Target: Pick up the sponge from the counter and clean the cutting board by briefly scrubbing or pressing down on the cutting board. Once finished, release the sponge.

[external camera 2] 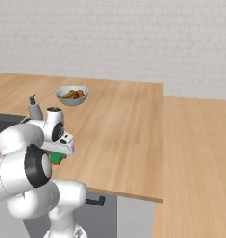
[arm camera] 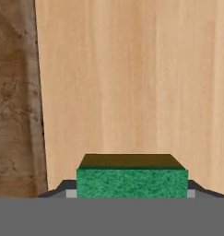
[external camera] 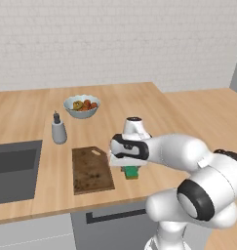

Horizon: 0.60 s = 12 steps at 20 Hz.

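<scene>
left base view: the gripper (external camera: 131,168) sits low over the sponge (external camera: 131,172), just right of the board (external camera: 91,169) on the counter (external camera: 32,112). the board's specks look unscrubbed, so cleaning and release remain. beyond the board stand a bottle (external camera: 58,129) and a bowl (external camera: 81,106); a sink (external camera: 12,168) lies to its left.

right base view: the sponge (external camera 2: 56,158) peeks from under the hand, the arm covering the board.

hand view: fingers (arm camera: 62,188) flank the sponge (arm camera: 132,182), apparently pinching it, with the board (arm camera: 14,110) alongside and bare counter between.

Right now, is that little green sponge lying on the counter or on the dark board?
On neither: it is held in the gripper, above the counter. The sponge is held beside the cutting board, not on it; in the hand view bare pale wood lies between them.
</scene>
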### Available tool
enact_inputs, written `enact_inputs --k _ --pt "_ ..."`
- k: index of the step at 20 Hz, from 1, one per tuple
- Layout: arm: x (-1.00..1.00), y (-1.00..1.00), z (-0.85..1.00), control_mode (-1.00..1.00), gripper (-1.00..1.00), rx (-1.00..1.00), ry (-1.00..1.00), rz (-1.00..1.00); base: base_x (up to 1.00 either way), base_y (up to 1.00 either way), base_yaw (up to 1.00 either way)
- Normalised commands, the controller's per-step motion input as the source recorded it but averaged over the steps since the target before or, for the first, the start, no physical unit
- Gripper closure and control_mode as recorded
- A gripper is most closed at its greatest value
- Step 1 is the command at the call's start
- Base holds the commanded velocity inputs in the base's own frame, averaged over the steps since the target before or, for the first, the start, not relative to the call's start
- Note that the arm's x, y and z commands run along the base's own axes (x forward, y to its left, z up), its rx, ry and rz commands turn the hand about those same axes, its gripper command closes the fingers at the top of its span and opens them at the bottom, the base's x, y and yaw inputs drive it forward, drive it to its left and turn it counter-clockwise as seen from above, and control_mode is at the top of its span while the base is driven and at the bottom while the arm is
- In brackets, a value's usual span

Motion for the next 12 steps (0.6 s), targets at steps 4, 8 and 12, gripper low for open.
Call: enact_inputs --k 4,8,12 --pt "0.65 0.68 0.94 -1.0 1.0 0.08 0.0 0.07 0.0 0.0 0.0" --pt "0.59 0.75 0.6 -1.0 1.0 0.0 0.0 0.02 0.0 0.0 0.0" --pt "0.35 1.0 0.29 -1.0 1.0 -0.07 -0.03 0.0 0.0 0.0 0.0"
